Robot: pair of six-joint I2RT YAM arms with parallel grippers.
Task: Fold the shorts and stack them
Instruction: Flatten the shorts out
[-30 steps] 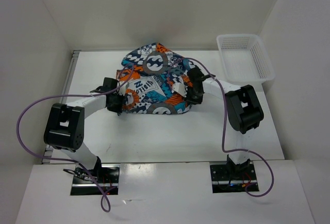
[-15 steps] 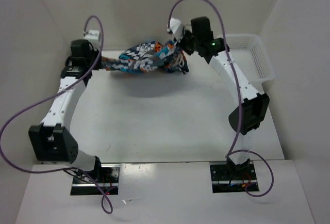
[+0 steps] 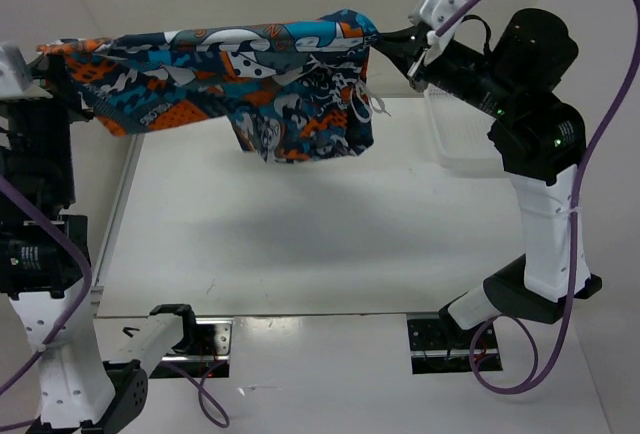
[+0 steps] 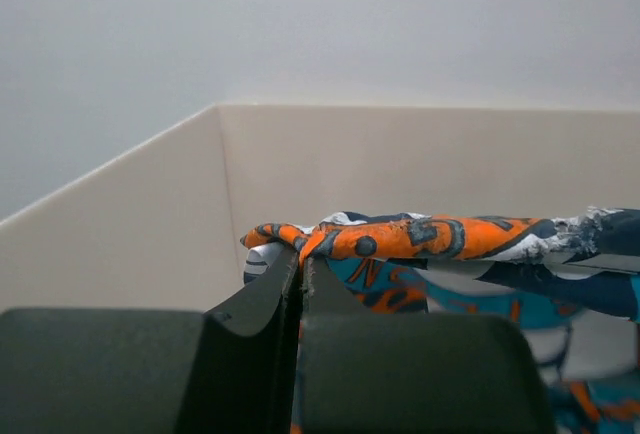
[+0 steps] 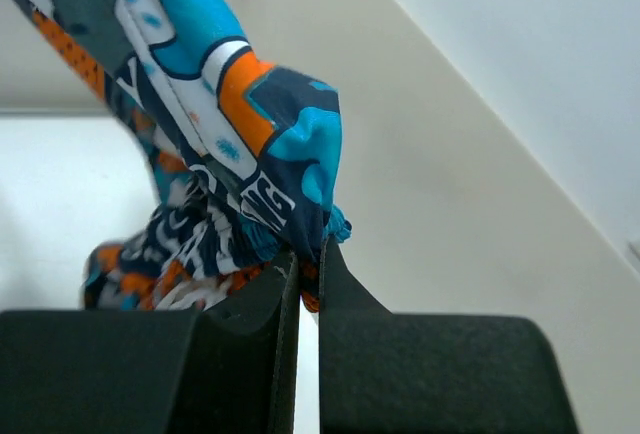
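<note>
1. The white table (image 3: 300, 244) lies bare beneath everything, with the shorts' shadow on it.
2. The shorts (image 3: 240, 64) hang in the air above the far half of the table, touching nothing but the two grippers. Their long axis runs left to right across the top view, the upper edge pulled taut and rising slightly toward the right. The rest of the cloth sags below that edge, deepest right of the middle.
3. The right arm (image 3: 535, 154) stands tall on the right, reaching in toward the shorts' right end.
4. The left arm (image 3: 40, 254) stands at the left edge of the top view, partly cut off.
5. A white basket (image 3: 460, 154) sits at the table's far right, mostly hidden behind the right arm.
6. The right gripper (image 3: 385, 42) is clenched on the shorts' right corner; its wrist view shows cloth pinched between closed fingers (image 5: 290, 289).
7. The left gripper (image 3: 50, 59) is clamped on the left corner, an orange fold pinched at its fingertips (image 4: 285, 289).
8. A white drawstring (image 3: 362, 104) dangles near the right end.
</note>
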